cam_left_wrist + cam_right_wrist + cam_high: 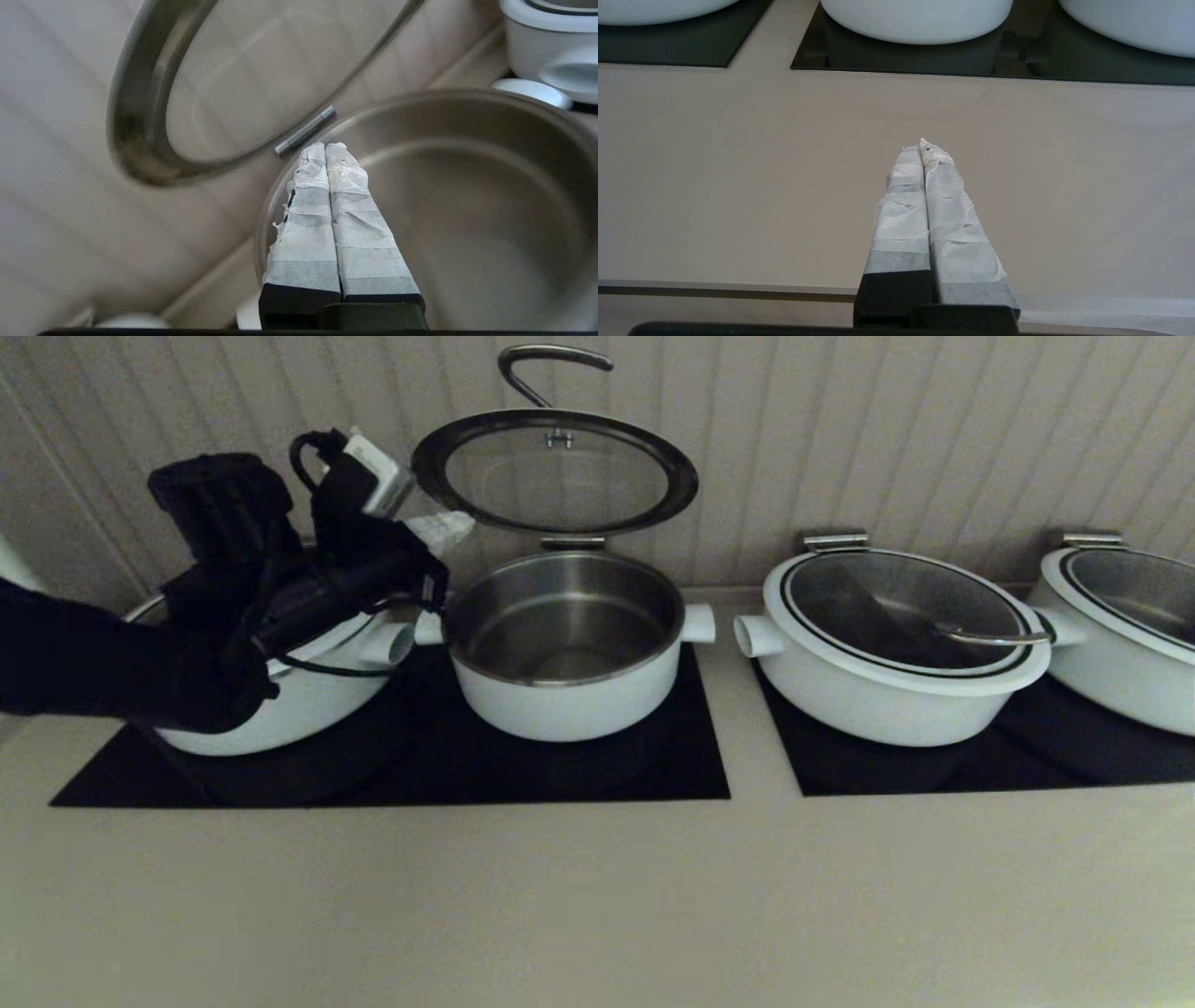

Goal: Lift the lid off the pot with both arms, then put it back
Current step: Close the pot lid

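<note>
The small deep white pot (569, 695) stands open on the left black hob, its steel inside bare. Its glass lid (556, 476) stands tipped up on the rear hinge, with the curved steel handle (546, 369) toward the wall. My left gripper (448, 527) is shut and empty, just left of the lid's lower edge and above the pot's left handle. In the left wrist view its fingertips (325, 149) point at the hinge pin (306, 130) between the lid (154, 140) and the pot (467, 210). My right gripper (923, 145) is shut and empty above bare counter, out of the head view.
A wider white pot (280, 700) sits under my left arm. Two more wide lidded pots (887, 653) (1120, 625) stand on the right hob. The ribbed wall (934, 429) is close behind. Beige counter (597, 896) runs along the front.
</note>
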